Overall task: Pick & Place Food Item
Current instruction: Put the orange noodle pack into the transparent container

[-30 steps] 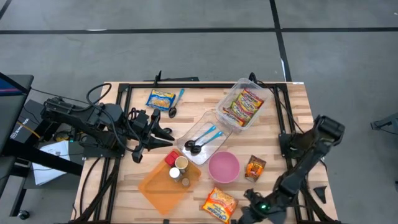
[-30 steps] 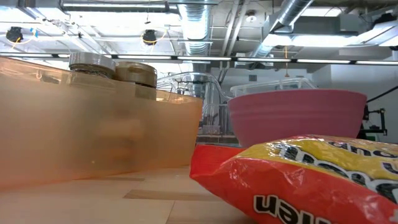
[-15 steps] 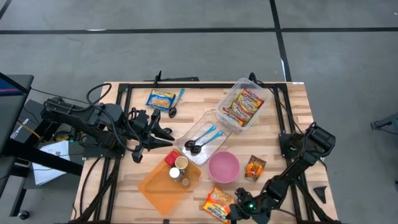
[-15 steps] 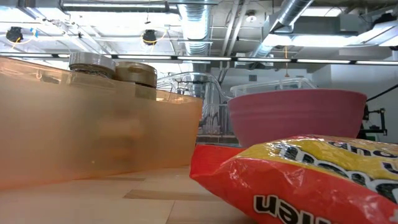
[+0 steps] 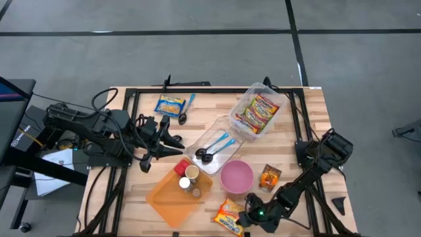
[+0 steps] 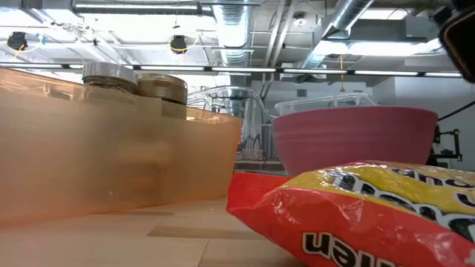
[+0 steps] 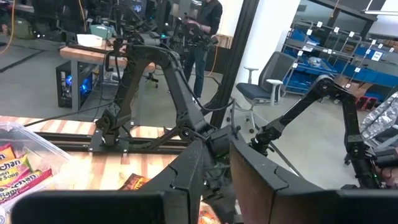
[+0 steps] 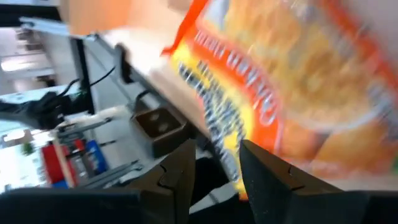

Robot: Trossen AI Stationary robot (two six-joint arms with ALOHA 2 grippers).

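One noodle packet (image 5: 231, 215) is lying at the table's near edge, just beside the pink bowl (image 5: 236, 176). The right gripper (image 5: 248, 217) is positioned at it, jaws narrowly parted, nothing held. A lower, squarer approach is probably needed. The left gripper (image 5: 146, 162) is parked, narrow.

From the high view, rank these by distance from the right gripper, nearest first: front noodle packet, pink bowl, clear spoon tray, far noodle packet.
From the right gripper:
1. Front noodle packet, at the front edge, right beside it.
2. Pink bowl, just behind.
3. Clear spoon tray, mid-table.
4. Far noodle packet, back left.
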